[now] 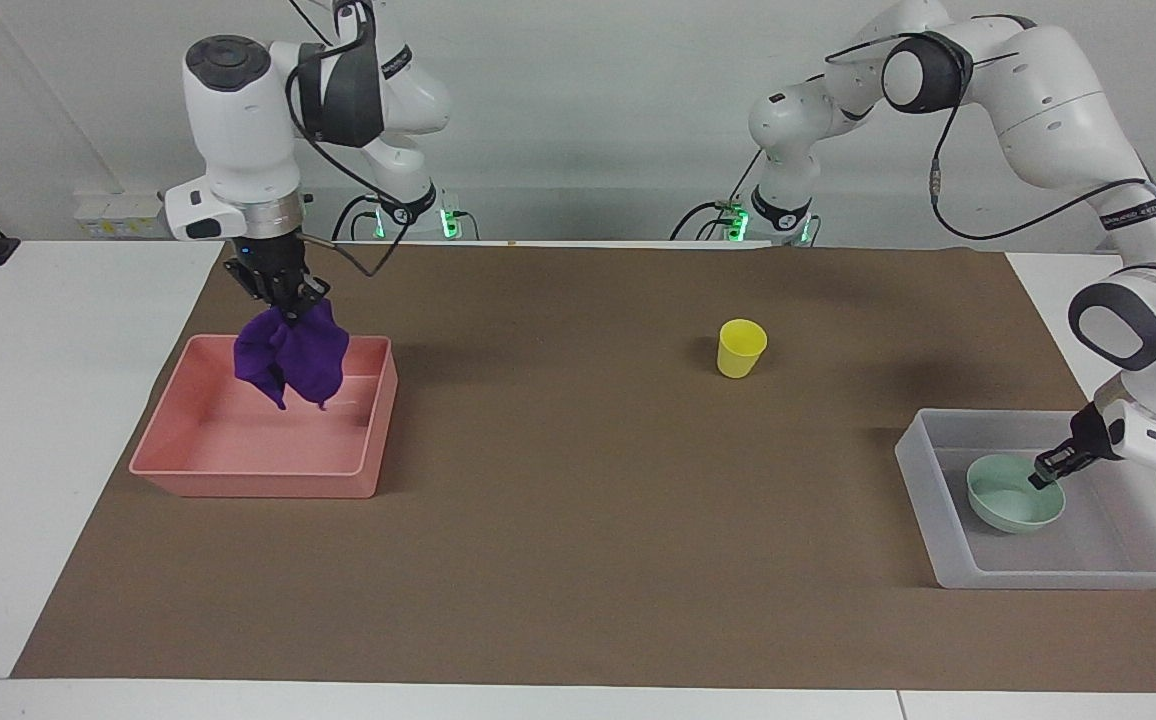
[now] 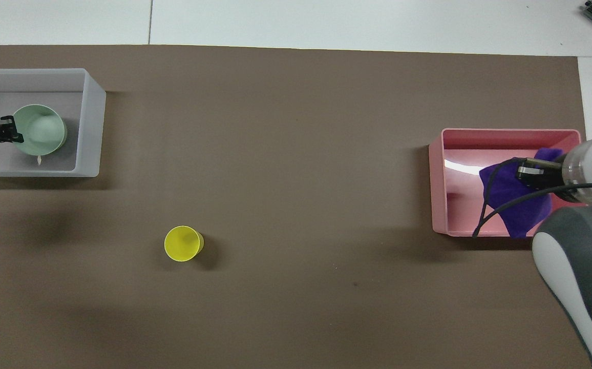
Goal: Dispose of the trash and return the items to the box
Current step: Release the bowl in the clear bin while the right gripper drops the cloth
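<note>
My right gripper (image 1: 283, 300) is shut on the deep-purple cloth (image 1: 290, 355), which hangs in the air over the pink tub (image 1: 248, 482). In the overhead view the cloth (image 2: 511, 197) and right gripper (image 2: 529, 174) cover part of the pink tub (image 2: 437, 184). My left gripper (image 1: 1043, 478) is shut on the rim of the mint-green bowl (image 1: 1013, 500), which is low inside the translucent box (image 1: 1038, 578). The overhead view shows the bowl (image 2: 40, 130) in the box (image 2: 88, 128) with the left gripper (image 2: 12, 130) at its rim. The yellow cup (image 1: 741, 347) stands upright on the brown mat.
The yellow cup (image 2: 183, 243) is alone mid-table, nearer to the robots than the box. The pink tub holds nothing on its floor. The brown mat covers the table between the two tubs.
</note>
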Controlling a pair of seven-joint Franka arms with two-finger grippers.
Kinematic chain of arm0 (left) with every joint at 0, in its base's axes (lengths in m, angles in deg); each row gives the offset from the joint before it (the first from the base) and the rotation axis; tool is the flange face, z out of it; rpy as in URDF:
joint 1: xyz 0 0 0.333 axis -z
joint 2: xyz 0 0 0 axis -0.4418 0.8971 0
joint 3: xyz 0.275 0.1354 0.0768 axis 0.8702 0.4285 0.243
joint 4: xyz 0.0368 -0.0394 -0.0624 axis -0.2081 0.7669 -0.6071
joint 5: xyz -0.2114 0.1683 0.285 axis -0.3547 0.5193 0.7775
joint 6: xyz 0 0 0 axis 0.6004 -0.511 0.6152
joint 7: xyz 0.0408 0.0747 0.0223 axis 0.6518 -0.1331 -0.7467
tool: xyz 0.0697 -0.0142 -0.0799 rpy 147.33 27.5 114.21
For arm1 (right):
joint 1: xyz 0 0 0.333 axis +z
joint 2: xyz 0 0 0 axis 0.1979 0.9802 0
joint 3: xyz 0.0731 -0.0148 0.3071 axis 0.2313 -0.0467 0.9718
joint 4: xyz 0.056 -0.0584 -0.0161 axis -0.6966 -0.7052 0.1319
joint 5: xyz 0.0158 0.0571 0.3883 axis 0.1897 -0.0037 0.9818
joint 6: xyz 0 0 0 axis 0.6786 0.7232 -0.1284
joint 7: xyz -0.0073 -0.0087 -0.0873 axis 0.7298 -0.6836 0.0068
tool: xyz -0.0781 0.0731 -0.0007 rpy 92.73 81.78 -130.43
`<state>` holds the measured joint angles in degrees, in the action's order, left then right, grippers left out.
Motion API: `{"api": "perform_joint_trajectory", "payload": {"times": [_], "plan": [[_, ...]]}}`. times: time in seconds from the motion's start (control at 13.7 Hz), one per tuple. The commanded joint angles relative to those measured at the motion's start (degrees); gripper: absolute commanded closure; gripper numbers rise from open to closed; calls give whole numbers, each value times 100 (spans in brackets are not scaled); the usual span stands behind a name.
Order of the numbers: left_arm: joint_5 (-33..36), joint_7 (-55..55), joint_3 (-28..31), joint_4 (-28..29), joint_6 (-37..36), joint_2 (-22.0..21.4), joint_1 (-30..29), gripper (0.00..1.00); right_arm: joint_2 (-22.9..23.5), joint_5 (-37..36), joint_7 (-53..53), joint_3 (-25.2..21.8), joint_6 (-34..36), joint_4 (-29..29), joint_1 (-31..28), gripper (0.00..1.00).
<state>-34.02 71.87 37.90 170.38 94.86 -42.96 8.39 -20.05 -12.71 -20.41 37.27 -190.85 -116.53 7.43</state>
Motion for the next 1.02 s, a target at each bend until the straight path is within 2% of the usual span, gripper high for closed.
{"api": "perform_joint_trajectory", "payload": {"times": [0.0,0.07,0.15,0.29,0.37,0.44,0.59,0.88,0.95], "plan": [[7,87,-30,-208,72,-18,-2,0,120,174,401,41,-183,-217,-330,100],[-1,87,-30,-225,11,-97,-28,0,269,175,454,41,-262,-234,-366,100],[-2,87,-38,-182,-59,-350,-20,0,427,175,463,41,-376,-217,-367,100],[7,69,-30,-155,-566,-825,68,0,525,183,559,50,-412,-200,-367,74],[16,69,-30,-190,-935,-1089,68,0,534,279,673,50,-412,-156,-349,33],[25,148,-47,-190,-1269,-1378,25,0,543,463,709,50,-421,-121,-340,11],[25,376,-39,-190,-1964,-1810,33,0,517,640,709,76,-255,107,-279,0],[-2,386,-100,2,-3405,-2339,164,0,315,851,709,261,430,670,-200,0],[-19,360,-100,221,-3600,-2444,461,0,245,1008,701,339,562,766,-148,0]]}}
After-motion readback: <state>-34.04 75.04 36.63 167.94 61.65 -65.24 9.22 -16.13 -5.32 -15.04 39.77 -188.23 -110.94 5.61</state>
